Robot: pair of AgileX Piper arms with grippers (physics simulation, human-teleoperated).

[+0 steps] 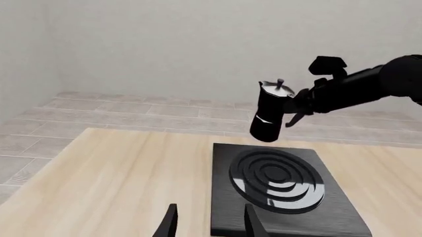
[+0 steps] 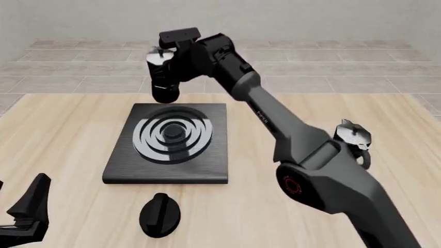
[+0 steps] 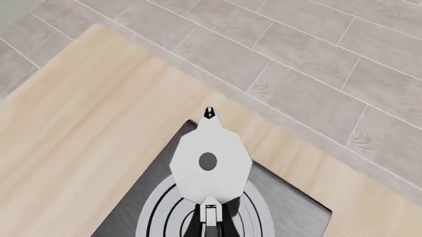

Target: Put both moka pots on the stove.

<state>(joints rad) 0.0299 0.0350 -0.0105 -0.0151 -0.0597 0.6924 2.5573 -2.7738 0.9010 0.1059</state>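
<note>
One moka pot (image 2: 163, 77), black with a silvery lid, hangs in the air over the far part of the stove (image 2: 214, 165). My right gripper (image 2: 182, 66) is shut on it at the handle side. The left wrist view shows this pot (image 1: 270, 111) a little tilted, clear above the stove (image 1: 228, 163). From the right wrist view I look straight down on its lid (image 3: 209, 163), with the stove (image 3: 290, 207) below. The other moka pot (image 2: 353, 136) stands on the table at the right, partly hidden behind my right arm. My left gripper (image 2: 28, 213) is open low at the near left, its fingers (image 1: 170, 223) empty.
A black oval knob (image 2: 160, 214) lies on the table just in front of the stove. The right arm (image 2: 276, 124) stretches diagonally across the table from the near right to the far left. Beyond the table's far edge is tiled floor (image 2: 331, 67).
</note>
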